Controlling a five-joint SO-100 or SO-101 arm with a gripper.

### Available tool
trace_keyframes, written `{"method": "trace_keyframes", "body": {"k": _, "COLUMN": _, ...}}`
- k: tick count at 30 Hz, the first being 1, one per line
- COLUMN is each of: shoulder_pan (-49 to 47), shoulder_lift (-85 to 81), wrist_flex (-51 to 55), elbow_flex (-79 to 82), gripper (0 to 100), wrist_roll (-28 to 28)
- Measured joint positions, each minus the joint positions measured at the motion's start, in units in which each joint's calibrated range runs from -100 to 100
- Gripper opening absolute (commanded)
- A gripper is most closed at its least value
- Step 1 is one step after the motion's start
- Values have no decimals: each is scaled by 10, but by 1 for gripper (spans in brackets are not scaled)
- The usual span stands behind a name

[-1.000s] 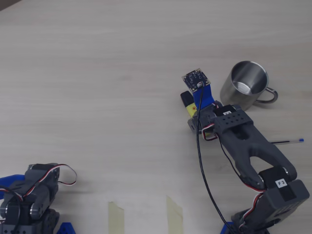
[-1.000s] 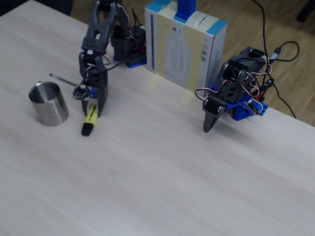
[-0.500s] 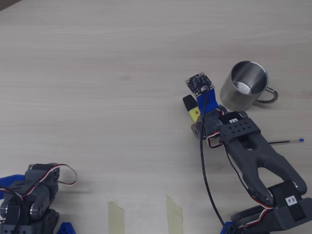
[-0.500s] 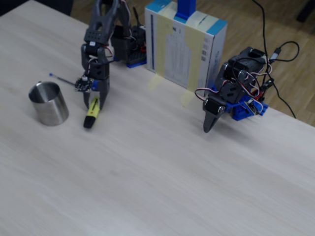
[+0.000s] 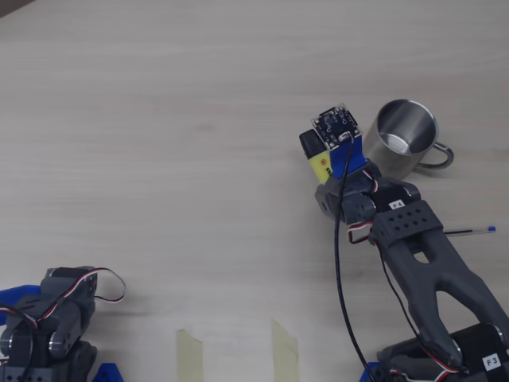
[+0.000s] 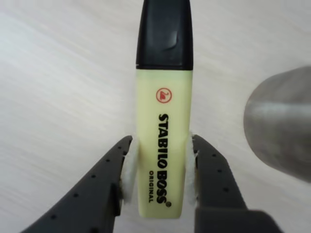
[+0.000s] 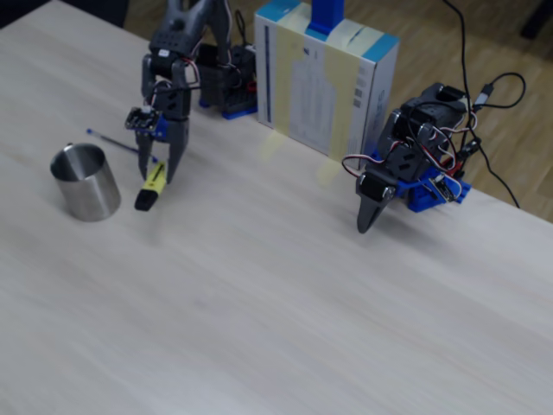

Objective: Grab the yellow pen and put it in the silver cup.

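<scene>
Gripper [image 6: 158, 167] angled down, clamped on the yellow pen [image 6: 163, 141], beside the silver cup [image 6: 282, 126].

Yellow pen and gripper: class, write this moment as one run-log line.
gripper: shut on yellow pen | pen: low over table, cap forward | silver cup: upright, empty, beside pen | step: carry to cup

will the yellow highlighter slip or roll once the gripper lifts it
The yellow pen probably won't roll: its body looks flat-sided. It appears rigid plastic, likely light. The gripper holds it near the tail between white pads, so the capped end might sag slightly.
</scene>
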Motion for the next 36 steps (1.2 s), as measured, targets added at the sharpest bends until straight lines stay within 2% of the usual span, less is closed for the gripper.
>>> {"method": "trace_keyframes", "body": {"k": 10, "shoulder_pan": 1, "shoulder_lift": -47, "wrist_flex": -165, "elbow_flex": 18, "gripper": 2, "wrist_roll": 0}}
{"method": "trace_keyframes", "body": {"k": 19, "shoulder_pan": 28, "shoulder_lift": -124, "wrist_flex": -383, "elbow_flex": 135, "gripper": 2, "wrist_roll": -1}}
{"method": "trace_keyframes", "body": {"k": 36, "shoulder_pan": 62, "shoulder_lift": -254, "wrist_flex": -572, "elbow_flex": 232, "gripper": 2, "wrist_roll": -1}}
